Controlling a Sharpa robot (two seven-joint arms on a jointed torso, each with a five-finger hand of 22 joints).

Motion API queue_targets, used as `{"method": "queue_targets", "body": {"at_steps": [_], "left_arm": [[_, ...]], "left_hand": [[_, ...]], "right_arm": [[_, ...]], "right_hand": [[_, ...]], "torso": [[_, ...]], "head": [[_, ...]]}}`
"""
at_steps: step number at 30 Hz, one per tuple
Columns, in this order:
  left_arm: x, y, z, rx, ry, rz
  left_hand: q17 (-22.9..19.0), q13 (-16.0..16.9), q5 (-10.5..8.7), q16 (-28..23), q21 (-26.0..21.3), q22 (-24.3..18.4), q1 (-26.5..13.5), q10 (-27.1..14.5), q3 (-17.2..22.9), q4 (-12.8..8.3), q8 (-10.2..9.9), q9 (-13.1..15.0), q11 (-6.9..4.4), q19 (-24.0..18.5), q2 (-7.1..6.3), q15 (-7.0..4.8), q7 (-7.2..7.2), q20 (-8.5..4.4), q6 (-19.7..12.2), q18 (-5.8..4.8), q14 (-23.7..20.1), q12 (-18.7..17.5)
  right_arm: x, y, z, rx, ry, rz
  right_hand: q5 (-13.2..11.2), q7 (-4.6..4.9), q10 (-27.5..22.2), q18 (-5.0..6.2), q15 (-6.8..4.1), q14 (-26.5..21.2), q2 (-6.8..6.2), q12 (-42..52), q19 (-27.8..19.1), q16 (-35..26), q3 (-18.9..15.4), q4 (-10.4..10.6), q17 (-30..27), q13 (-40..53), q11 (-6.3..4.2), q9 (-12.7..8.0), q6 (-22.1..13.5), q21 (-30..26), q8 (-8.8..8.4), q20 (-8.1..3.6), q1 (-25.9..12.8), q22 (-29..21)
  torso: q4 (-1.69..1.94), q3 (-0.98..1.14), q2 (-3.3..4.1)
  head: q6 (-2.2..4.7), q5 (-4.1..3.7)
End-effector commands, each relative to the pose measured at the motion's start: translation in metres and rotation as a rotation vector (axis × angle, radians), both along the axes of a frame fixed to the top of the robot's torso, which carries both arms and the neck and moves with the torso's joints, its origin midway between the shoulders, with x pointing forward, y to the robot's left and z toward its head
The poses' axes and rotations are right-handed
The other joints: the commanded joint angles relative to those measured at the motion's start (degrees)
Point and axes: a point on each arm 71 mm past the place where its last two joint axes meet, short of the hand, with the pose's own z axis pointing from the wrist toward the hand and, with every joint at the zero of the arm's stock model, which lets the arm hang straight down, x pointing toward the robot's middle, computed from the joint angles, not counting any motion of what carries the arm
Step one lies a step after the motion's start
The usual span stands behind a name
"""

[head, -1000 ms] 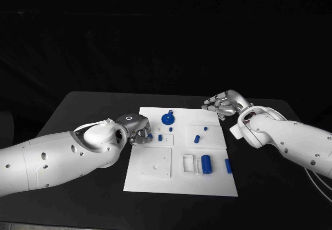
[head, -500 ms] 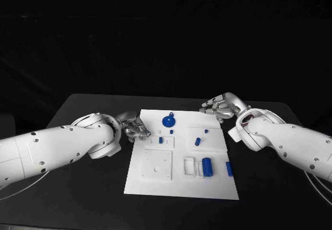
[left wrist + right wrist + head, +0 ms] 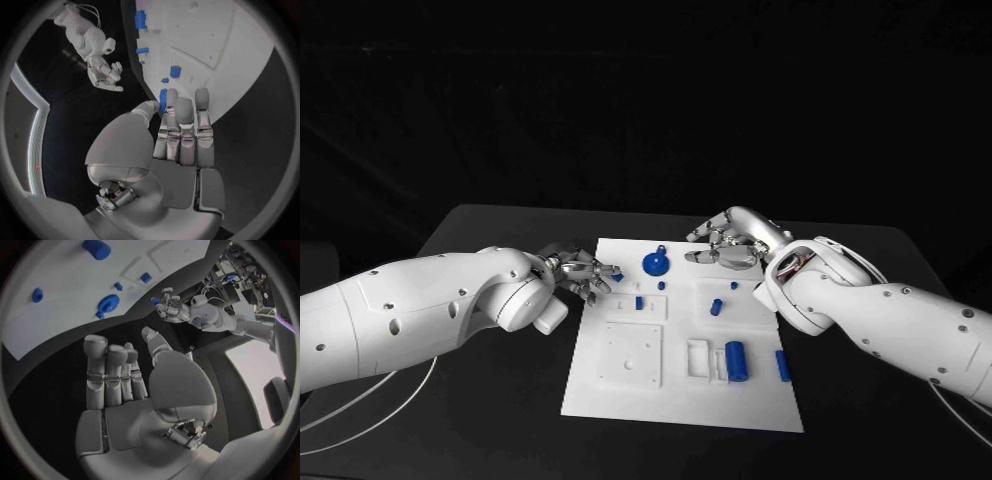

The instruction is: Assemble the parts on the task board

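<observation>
Right arm has swung inward over the matte black table point(image 3: 473, 225) since a second ago, closing on the far end of the flat white task board point(image 3: 682, 400). Left robot hand point(image 3: 578, 270), holding a small blue part, now hovers at its far-left edge beside small blue parts point(image 3: 639, 301); right robot hand point(image 3: 728, 243), empty with fingers apart, nears the round blue disc point(image 3: 655, 263), so a grasp looks imminent.

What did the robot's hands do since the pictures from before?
The right hand slid in from the board's far right corner to hover over the task board's far edge, near the round blue part. The left hand stayed at the board's left edge, with a small blue part at its fingertips. The other blue parts kept their places.
</observation>
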Motion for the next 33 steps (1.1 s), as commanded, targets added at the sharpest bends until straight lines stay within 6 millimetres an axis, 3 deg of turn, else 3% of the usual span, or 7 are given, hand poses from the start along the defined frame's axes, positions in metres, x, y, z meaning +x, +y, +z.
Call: {"method": "queue_targets", "body": {"at_steps": [1,8,15,20,22,33], "left_arm": [[0.001,-0.002,0.003,-0.149,0.033,0.088],[-0.001,-0.007,0.002,-0.211,0.058,0.098],[-0.006,-0.014,0.002,-0.251,0.078,0.068],[-0.008,-0.02,0.003,-0.276,0.079,0.039],[-0.009,-0.021,0.003,-0.286,0.08,0.028],[-0.014,-0.028,0.004,-0.322,0.087,-0.016]], "left_hand": [[-0.03,-0.08,0.34,0.4,-0.34,1.14,-0.66,2.74,0.13,-0.68,0.16,-0.04,-0.31,0.02,0.08,-0.4,-3.02,-0.52,7.05,-0.86,-0.03,0.27],[0.05,-0.04,0.48,0.85,-0.25,1.18,-1.39,2.72,0.45,-1.3,0.15,-0.04,-0.38,0.01,0.31,-0.44,-3.06,-0.55,7.17,-0.86,-0.05,0.66],[0.04,0.11,0.08,1.19,0.03,1.2,-1.82,2.72,0.77,-2.19,0.14,-0.05,-0.42,-0.07,0.55,-0.45,-2.99,-0.56,6.88,-0.86,-0.14,1.17],[0.1,0.14,-0.38,1.56,0.44,1.24,-1.52,2.71,0.79,-3.38,0.14,-0.05,-0.43,-0.11,0.71,-0.49,-2.92,-0.62,6.68,-0.86,-0.2,1.46],[0.11,0.09,-0.42,1.62,0.53,1.24,-1.47,2.69,0.78,-3.6,0.12,-0.05,-0.41,-0.17,0.8,-0.47,-2.89,-0.61,6.58,-0.86,-0.25,1.35],[0.06,-0.1,-0.88,1.87,0.96,1.21,-1.88,2.65,0.75,-4.03,0.13,-0.06,-0.25,-0.54,1.49,-0.35,-2.72,-0.52,6.07,-0.86,-0.56,0.7]], "right_arm": [[-0.004,0.016,0.002,-0.135,-0.075,0.026],[-0.011,0.049,0.003,-0.18,-0.099,0.042],[-0.014,0.07,0.001,-0.184,-0.081,0.03],[-0.014,0.08,-0.004,-0.178,-0.058,0.026],[-0.013,0.083,-0.005,-0.175,-0.05,0.025],[-0.014,0.096,-0.012,-0.172,-0.02,0.031]], "right_hand": [[-0.73,0.01,0.37,0.74,-0.11,0.41,0.33,0.24,2.96,0.2,0.61,-0.7,0.17,0.07,0.02,-0.06,0.29,0.39,-0.23,-0.48,-0.44,3.71],[-3.49,0.06,0.35,0.6,-0.02,0.39,-0.82,0.16,2.94,0.28,1.31,-0.04,0.31,0.06,0.1,-0.05,0.08,0.54,-0.22,-0.44,-0.77,3.73],[-7.4,0.12,0.41,0.48,0.06,0.5,-2.15,0.2,2.98,0.78,1.06,2.69,0.78,0.06,0.21,-0.03,-0.36,1.18,-0.2,-0.38,0.07,3.89],[-7.58,0.16,0.42,0.51,0.05,0.59,-2.63,0.26,2.98,0.89,0.99,4.73,0.95,0.11,0.25,-0.01,-0.49,1.36,-0.16,-0.38,0.76,3.89],[-7.57,0.16,0.41,0.51,0.06,0.56,-2.63,0.24,2.98,0.87,0.96,4.83,0.94,0.1,0.25,-0.03,-0.5,1.37,-0.19,-0.38,0.69,3.89],[-7.64,0.15,0.47,0.47,0.06,0.6,-2.67,0.3,3.0,0.97,1.06,5.48,1.05,0.14,0.25,-0.03,-0.53,1.58,-0.2,-0.39,0.41,3.93]], "torso": [[-0.05,-0.06,0.02],[0.1,-0.08,0.08],[0.07,-0.13,0.13],[0.15,-0.14,0.18],[0.11,-0.03,0.16],[0.02,0.01,0.21]], "head": [[0.47,-0.12],[0.97,-0.12],[1.57,-0.01],[1.95,-0.25],[1.97,-0.26],[2.1,-0.16]]}}
